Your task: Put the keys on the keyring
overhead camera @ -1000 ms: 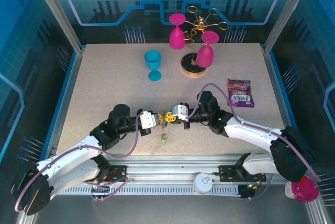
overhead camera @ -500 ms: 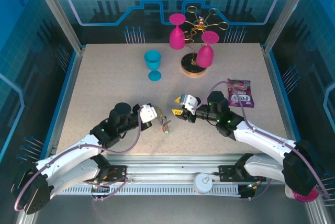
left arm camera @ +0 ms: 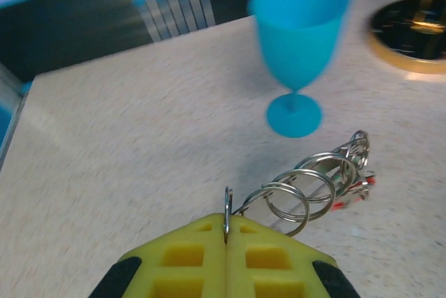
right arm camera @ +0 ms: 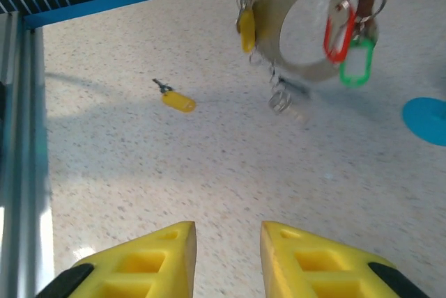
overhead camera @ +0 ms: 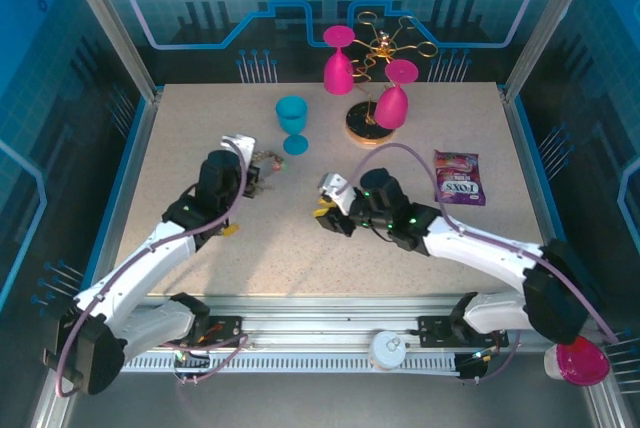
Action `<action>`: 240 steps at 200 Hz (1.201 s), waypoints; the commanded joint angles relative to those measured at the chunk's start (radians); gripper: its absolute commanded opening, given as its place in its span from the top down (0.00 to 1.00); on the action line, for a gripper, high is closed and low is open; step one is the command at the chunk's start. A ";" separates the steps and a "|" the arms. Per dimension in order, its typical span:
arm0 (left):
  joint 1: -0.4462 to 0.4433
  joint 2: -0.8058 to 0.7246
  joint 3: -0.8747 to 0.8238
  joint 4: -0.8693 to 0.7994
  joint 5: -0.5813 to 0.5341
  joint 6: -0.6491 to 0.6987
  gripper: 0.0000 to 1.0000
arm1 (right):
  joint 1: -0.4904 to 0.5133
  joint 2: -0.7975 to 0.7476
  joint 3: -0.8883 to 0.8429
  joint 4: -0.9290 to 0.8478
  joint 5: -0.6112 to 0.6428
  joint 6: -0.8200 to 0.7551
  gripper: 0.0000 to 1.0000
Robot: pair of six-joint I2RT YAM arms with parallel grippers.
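Wrist views — left claw (left arm camera: 226, 232) clamps the keyring (left arm camera: 301, 185); right claw (right arm camera: 228, 232) gapes.

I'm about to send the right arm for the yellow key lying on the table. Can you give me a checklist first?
1. Grip: the left gripper is shut on the keyring: ok.
2. Picking hand: the right gripper is open, with nothing between its fingers: ok.
3. Target: the yellow key lies alone on the table: ok.
4. Approach: in the top view the key lies right beside the left arm; whether there is enough room: cannot tell.
5. Load: the red key and green key hang from the keyring: ok.
6. Surroundings: the blue goblet is upright but close to the dangling keyring, so probably little room: not ok.
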 commanded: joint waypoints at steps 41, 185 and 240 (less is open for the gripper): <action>0.244 0.035 0.136 -0.185 0.121 -0.277 1.00 | 0.187 0.379 0.255 0.090 0.062 0.249 0.69; 0.342 0.019 0.049 -0.032 0.142 -0.324 1.00 | 0.238 0.978 0.729 0.204 0.031 0.425 0.65; 0.343 0.019 0.037 -0.018 0.154 -0.325 1.00 | 0.244 1.048 0.765 0.247 -0.009 0.410 0.64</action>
